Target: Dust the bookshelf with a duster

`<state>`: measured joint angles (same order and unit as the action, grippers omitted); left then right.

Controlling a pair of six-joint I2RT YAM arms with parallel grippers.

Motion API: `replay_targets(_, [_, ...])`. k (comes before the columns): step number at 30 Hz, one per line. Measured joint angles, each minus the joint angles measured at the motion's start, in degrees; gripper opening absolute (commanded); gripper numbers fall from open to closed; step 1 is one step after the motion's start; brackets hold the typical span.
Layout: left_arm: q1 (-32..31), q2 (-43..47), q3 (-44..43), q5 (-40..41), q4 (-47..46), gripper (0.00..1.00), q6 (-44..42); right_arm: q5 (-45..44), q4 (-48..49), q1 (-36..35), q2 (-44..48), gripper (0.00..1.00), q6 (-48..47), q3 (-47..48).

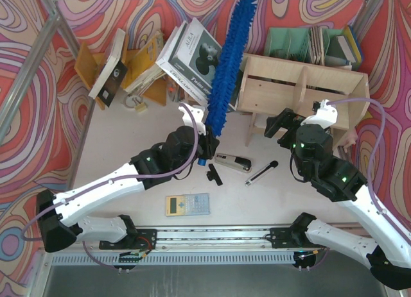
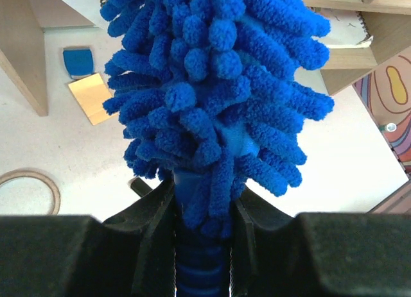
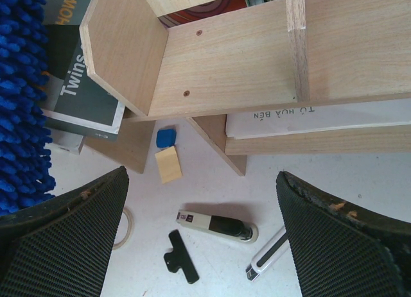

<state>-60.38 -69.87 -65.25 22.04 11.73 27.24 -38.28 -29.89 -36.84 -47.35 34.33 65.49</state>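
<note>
Closest in, the left gripper (image 2: 203,213) is pinched tight on the duster (image 2: 218,85), holding it by its short blue handle. The fluffy head reaches up and away over a pile of leaning books (image 1: 192,56), just beside the left end of the bookshelf (image 1: 302,85); whether the two touch I cannot tell. The right gripper (image 1: 280,125) hangs spread wide and holds nothing, facing the shelf's open compartments. A stapler (image 1: 232,162), utility knife and calculator (image 1: 187,204) lie on the table between the arms.

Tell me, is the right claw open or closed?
Open. On the right gripper, the fingers stand wide apart, holding nothing.
</note>
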Motion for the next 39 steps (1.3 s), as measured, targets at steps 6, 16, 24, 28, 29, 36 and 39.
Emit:
replay_targets(6, [-1.2,1.33,2.71,-0.02,-4.5,0.0,-1.44,-0.02,0.02,0.0,0.0,0.86,-0.07,0.0])
replay_targets(16, [-6.88,8.85,8.37,7.72,-15.15,0.0,-9.57,-0.07,0.04,0.0,0.07,0.86,-0.22,-0.46])
replay_targets(24, [-7.13,18.38,16.13,17.73,-21.35,0.0,-13.97,-0.04,0.02,0.0,0.04,0.86,-0.2,-0.74])
replay_targets(28, [-7.13,22.05,17.92,22.67,-25.57,0.0,-16.44,-0.04,0.04,0.0,0.02,0.86,-0.2,-0.76])
replay_targets(29, [-7.13,22.67,18.36,24.02,-27.19,0.0,-16.96,-0.04,0.02,0.0,0.02,0.86,-0.2,-0.76])
replay_targets(36, [-6.54,21.38,20.48,32.7,-38.6,0.0,-18.18,0.0,0.04,0.0,-0.15,0.86,-0.2,-0.76])
replay_targets(39, [-4.31,17.88,20.48,33.35,-41.94,0.0,-16.39,0.04,0.02,0.0,-0.39,0.86,-0.2,-0.76])
